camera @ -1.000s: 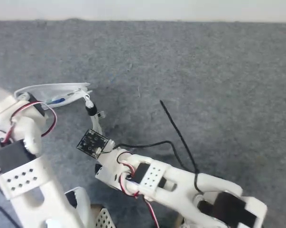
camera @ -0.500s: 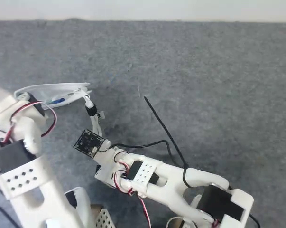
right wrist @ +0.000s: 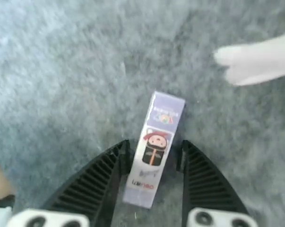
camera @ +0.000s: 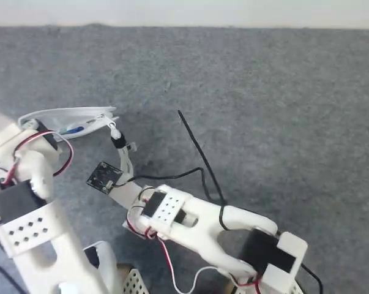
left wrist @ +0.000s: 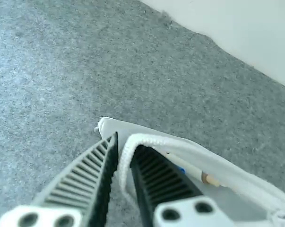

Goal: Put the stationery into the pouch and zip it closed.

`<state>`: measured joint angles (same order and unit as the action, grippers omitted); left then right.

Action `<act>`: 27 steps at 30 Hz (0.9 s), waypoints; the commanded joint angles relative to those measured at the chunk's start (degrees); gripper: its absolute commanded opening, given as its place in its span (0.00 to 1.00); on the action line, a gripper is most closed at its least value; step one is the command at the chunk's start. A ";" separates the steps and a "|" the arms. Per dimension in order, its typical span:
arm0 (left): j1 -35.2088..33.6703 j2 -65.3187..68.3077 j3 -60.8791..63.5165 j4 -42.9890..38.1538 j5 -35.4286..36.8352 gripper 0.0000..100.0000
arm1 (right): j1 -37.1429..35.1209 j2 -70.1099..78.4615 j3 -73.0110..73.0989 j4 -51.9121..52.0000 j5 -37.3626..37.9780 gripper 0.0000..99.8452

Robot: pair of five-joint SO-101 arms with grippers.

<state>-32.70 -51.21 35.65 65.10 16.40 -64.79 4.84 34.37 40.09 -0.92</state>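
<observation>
Counter point(camera: 282, 92): grey felt.
Left end effector point(left wrist: 123, 147): clamped on pouch point(left wrist: 218, 165) rim.
Right end effector point(right wrist: 155, 145): wide, straddling stationery box point(right wrist: 162, 116).
Risk: off-centre closure could twist box free.

The table point(camera: 276, 79) is flecked grey. The pouch point(left wrist: 189, 151) is milky white, with a blue item point(camera: 71, 130) showing through it. The small box point(right wrist: 155, 142) is pale lilac, printed with a red-and-black cartoon figure. The left arm point(camera: 31, 226) and right arm point(camera: 196, 223) are white, their jaws black and ribbed.
</observation>
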 commanded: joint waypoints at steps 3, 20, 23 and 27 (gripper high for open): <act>-0.18 -0.53 -1.10 -2.11 0.70 0.01 | 1.36 -0.13 -2.99 2.77 0.62 0.15; -0.18 -0.53 -1.10 -2.20 0.62 0.01 | 8.57 -5.58 -3.43 14.20 10.81 0.01; -0.18 -0.53 -1.10 -2.20 0.62 0.01 | 12.00 -7.87 -3.43 18.42 16.00 0.01; -0.18 -0.53 -1.10 -2.20 0.62 0.01 | 12.97 -8.31 -3.43 21.05 18.37 0.02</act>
<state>-32.70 -51.21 35.65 65.10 16.40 -53.01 0.62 32.97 59.08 15.34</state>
